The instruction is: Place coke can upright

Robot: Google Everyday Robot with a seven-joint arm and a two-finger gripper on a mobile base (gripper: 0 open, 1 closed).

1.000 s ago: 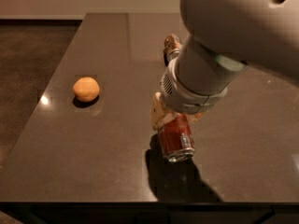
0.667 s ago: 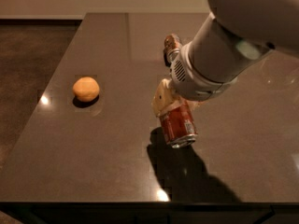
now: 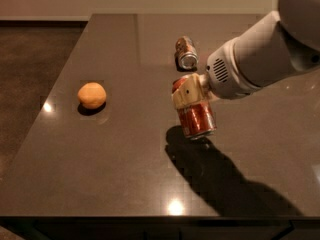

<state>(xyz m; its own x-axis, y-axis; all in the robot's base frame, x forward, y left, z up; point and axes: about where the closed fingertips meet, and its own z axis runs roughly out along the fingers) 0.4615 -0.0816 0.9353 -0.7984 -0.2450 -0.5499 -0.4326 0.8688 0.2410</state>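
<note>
Arm (image 3: 260,59) casing, pale grey and rounded, enters the camera view from the upper right corner and slopes down and to the left toward the middle of the frame. A vented, drum-shaped wrist section sits at its lower end. From that wrist the cream-coloured two-finger gripper (image 3: 192,102) sticks out to the left, just right of the frame's centre.

One broad tan finger (image 3: 187,95) lies across the near face of the red aluminium coke can (image 3: 196,120); the other finger is hidden behind the can. The jaws are clamped on the can's upper part, so the red body and one silver end hang out below them.

The can is tilted rather than upright. Its top leans toward the upper left under the finger, and its exposed silver rim points down and slightly right. That lower rim is very close to the dark, glossy stone-like table (image 3: 115,174); whether it touches the surface I cannot tell. A heavy shadow (image 3: 210,174) of can and arm spreads from just beneath the can toward the lower right.

Above the gripper, toward the top centre of the frame, a duller brownish-silver can (image 3: 186,53) lies on its side with its silver end facing the camera, near the held can but apart from it.

Well apart, in the left half of the frame, a round orange fruit (image 3: 92,95) rests on the table.
</note>
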